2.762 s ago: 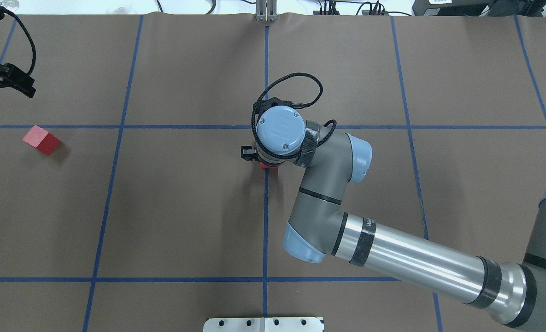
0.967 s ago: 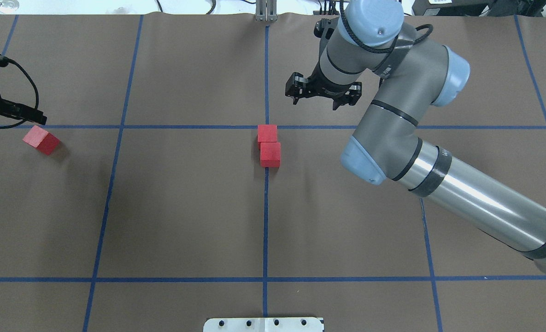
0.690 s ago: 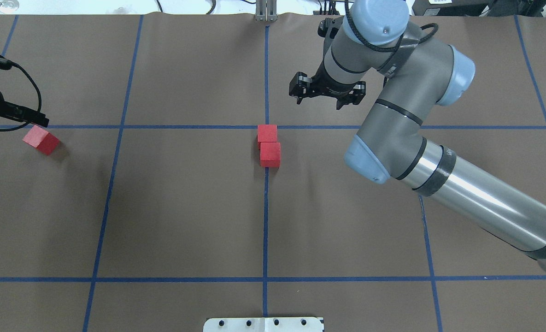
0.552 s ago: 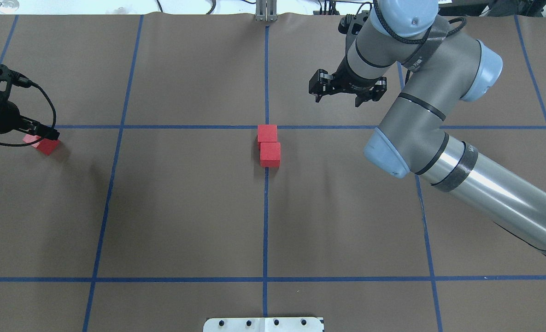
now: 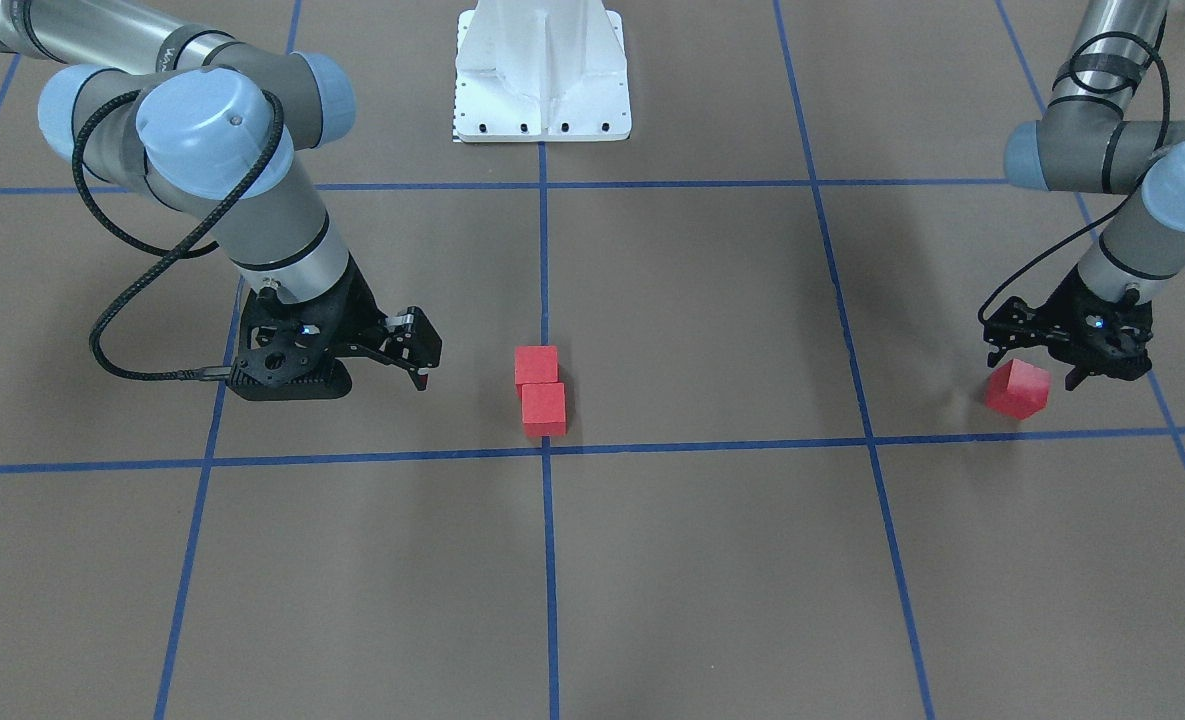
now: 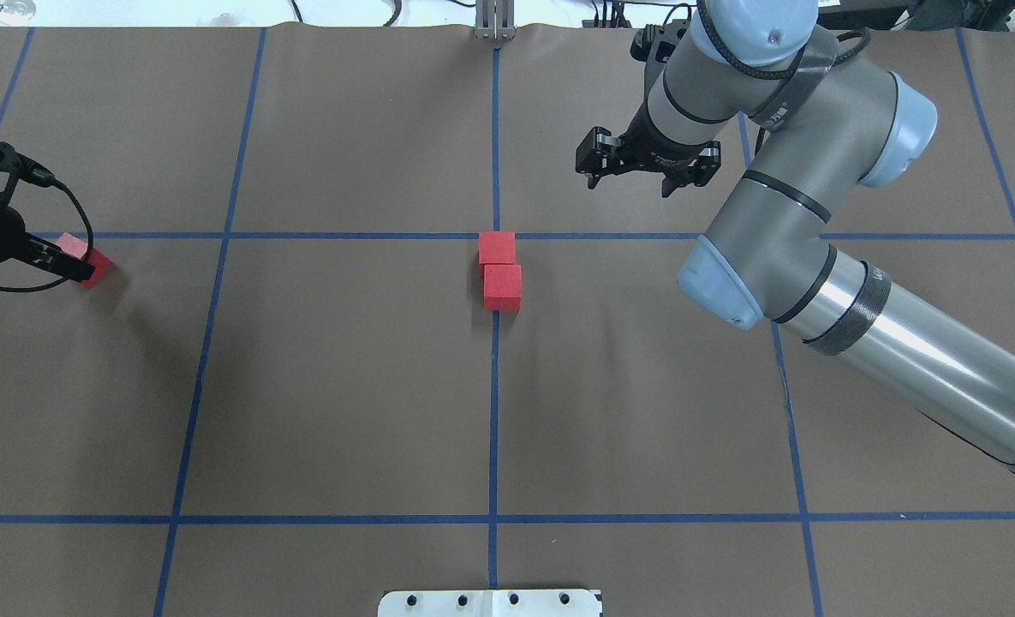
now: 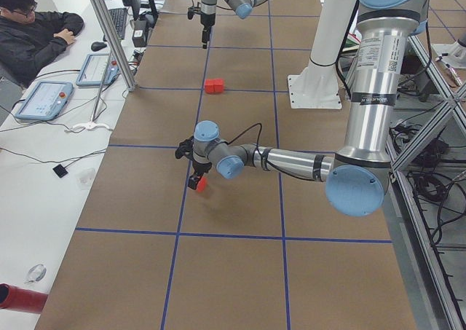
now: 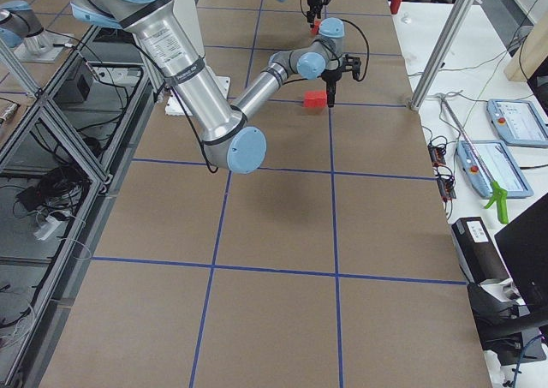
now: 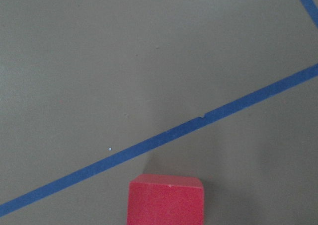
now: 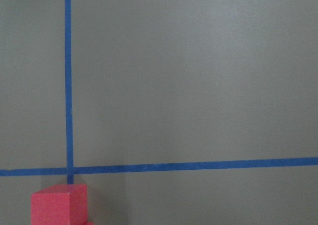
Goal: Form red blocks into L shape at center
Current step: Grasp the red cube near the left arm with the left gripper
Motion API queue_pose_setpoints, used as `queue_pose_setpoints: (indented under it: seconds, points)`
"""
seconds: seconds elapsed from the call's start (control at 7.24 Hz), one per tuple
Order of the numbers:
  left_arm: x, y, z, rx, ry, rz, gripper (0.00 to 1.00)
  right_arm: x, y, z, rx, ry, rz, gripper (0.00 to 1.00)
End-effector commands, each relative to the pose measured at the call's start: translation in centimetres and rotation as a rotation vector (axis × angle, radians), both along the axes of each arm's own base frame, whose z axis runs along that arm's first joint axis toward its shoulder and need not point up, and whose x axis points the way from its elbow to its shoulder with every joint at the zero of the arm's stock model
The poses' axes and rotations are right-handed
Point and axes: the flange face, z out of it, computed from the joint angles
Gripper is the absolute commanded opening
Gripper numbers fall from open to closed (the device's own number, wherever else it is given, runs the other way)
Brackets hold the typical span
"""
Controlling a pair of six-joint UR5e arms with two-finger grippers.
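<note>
Two red blocks (image 6: 502, 287) touch at the counter's (image 6: 344, 386) centre. The third block (image 5: 1017, 390) lies far left beneath the left gripper's (image 5: 1034, 365) spread fingers, half hidden overhead, plain from the front. The right gripper's (image 6: 629, 180) fingers gape empty.

Right arm (image 6: 918, 377): shiny silver tube, grey joints, pale-blue caps (image 5: 202, 120) with tiny screws, black tape bands. Braided black cable (image 5: 152, 273) loops off the wrist. Left arm (image 5: 1102, 150) matches. Right gripper (image 6: 629, 187) and left gripper (image 5: 1032, 372): both black.
</note>
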Motion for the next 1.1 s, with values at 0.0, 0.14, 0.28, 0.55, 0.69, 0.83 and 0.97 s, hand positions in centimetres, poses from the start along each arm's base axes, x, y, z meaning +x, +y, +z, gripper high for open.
queue_pose_setpoints:
  seconds: [0.0, 0.14, 0.28, 0.55, 0.69, 0.83, 0.97]
  points:
    - [0.3, -0.3, 0.3, -0.008, -0.003, 0.005, 1.00, 0.0, 0.0, 0.0, 0.000, 0.000, -0.001, 0.99]
    - [0.8, -1.0, 0.7, -0.013, -0.008, 0.007, 1.00, 0.0, 0.0, 0.0, 0.000, 0.000, -0.001, 0.99]
    - [1.1, -1.5, 0.9, -0.016, -0.008, 0.008, 1.00, 0.0, 0.0, -0.2, 0.003, -0.001, 0.000, 0.99]
    - [1.4, -1.8, 1.4, -0.026, -0.014, 0.009, 0.93, 0.0, 0.0, 0.0, 0.002, 0.001, 0.000, 0.99]
    - [1.3, -1.9, 1.4, -0.027, -0.014, 0.006, 0.50, 0.0, 0.0, 0.0, 0.003, 0.000, 0.000, 0.99]
    - [1.4, -1.9, 1.2, -0.034, -0.012, 0.001, 0.01, -0.1, 0.1, -0.1, 0.005, 0.000, -0.001, 0.99]
    - [1.6, -2.3, 0.3, -0.043, 0.005, 0.009, 0.00, -0.2, 0.1, -0.3, 0.009, -0.002, -0.002, 0.99]
